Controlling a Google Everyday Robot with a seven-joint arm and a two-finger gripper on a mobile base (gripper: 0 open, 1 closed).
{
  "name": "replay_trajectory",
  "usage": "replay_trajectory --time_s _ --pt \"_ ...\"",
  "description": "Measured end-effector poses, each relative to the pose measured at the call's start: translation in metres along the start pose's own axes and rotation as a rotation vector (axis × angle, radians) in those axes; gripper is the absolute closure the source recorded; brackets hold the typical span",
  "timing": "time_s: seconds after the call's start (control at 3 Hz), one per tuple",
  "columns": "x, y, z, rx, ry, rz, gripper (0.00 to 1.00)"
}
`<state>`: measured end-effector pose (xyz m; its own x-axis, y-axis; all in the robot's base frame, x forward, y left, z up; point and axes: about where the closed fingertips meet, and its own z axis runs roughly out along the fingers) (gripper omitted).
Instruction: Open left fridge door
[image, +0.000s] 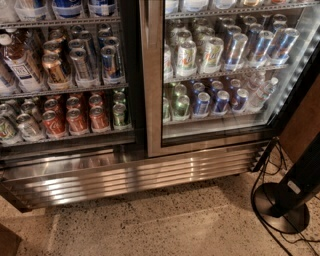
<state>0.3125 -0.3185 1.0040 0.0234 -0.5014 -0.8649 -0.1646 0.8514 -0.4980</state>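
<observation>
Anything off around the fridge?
Nothing spilled or broken. Cans stand in rows on the fridge shelves. Only loose black cables trail over the floor by the stand base, at right. Gripper is out of view.

Silver brushed-steel drinks fridge (152, 100) with shiny ribbed steel grille (135, 177), red round cans (77, 120) left, blue round cans (220, 100) right, over speckled beige stone floor (150, 225).

Speckled beige terrazzo floor (150, 222), a black round-based stand (281, 209) and loose cables (256, 176) at right.
</observation>
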Motion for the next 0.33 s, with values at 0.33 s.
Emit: replay_trajectory --time_s 0.33 --pt "0.0 0.0 0.0 0.0 0.0 0.0 0.0"
